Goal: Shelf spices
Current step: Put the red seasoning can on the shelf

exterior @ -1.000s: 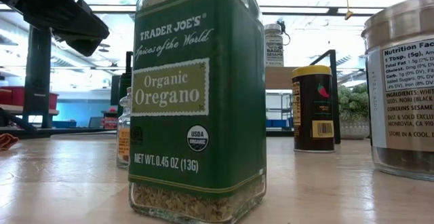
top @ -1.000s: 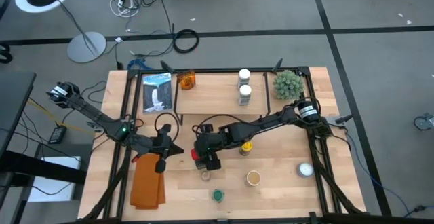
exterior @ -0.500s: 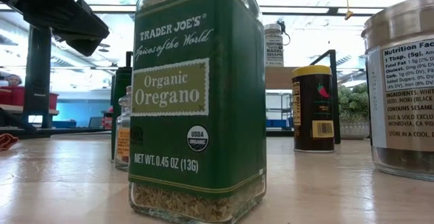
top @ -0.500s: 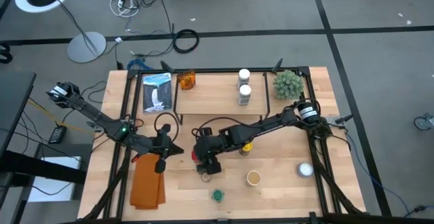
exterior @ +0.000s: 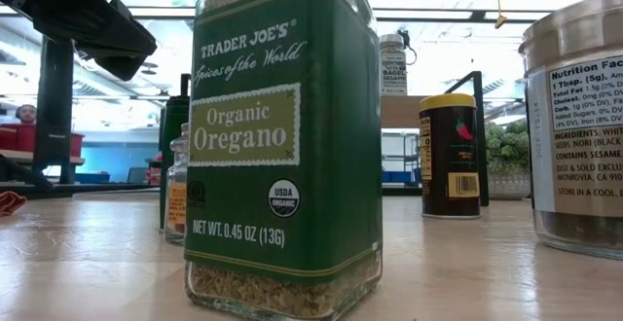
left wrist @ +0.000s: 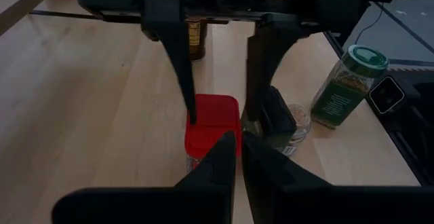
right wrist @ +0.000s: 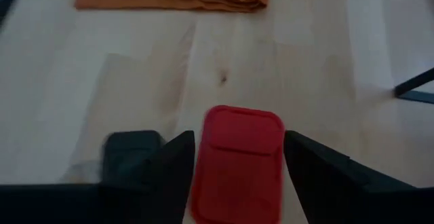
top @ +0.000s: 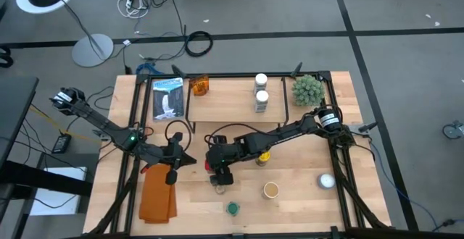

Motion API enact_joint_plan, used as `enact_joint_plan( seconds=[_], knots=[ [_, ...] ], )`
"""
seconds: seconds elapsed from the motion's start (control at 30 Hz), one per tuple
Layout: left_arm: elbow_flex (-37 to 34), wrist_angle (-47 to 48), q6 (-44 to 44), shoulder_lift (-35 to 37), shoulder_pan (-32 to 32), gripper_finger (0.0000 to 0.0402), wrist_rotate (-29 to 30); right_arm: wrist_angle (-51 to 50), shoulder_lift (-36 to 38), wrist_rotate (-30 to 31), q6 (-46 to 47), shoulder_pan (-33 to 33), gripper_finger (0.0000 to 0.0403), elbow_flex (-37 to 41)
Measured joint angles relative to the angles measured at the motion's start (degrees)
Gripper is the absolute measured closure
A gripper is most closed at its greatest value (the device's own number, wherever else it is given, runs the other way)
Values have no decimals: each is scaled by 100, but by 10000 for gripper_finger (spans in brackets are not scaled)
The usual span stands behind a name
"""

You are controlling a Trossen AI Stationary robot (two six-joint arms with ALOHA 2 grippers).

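The red tin (right wrist: 237, 163) stands upright on the table, left of middle. My right gripper (top: 217, 172) is over it, slanting down, open, with one finger close on each side of the red lid (left wrist: 211, 119). My left gripper (top: 185, 161) hangs shut (left wrist: 235, 142) just left of the tin, holding nothing. The shelf (top: 232, 112) at the back carries an amber jar (top: 199, 86) and two white-capped jars (top: 261, 90). On the table stand a small jar (top: 219, 188), the green oregano jar (exterior: 282, 146), a tan-lidded jar (top: 270, 190) and a yellow-lidded jar (exterior: 450, 156). My right gripper has its fingers (right wrist: 180, 163) close beside the tin's two long sides at lid height, coming slanting from above and the table's right. I cannot tell whether they touch it. The tin stands on the table.
An orange folded cloth (top: 158, 195) lies at the near left. A spiky green plant ball (top: 307, 89) sits at the back right, a white dome (top: 326, 182) at the near right, and a picture card (top: 167, 98) left of the shelf.
My right gripper has rolled a little about its own axis while staying over the red tin. The tin and the jars have stayed where they were.
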State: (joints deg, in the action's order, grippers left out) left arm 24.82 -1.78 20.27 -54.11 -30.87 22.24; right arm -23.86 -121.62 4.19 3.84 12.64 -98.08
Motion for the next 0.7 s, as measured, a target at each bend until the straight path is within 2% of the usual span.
enact_joint_plan(
  seconds=[0.7],
  knots=[
    [0, -4, 0, 0, 0, 371, 0, -123, -7, 23, 276, 0, 182, -2]
  ],
)
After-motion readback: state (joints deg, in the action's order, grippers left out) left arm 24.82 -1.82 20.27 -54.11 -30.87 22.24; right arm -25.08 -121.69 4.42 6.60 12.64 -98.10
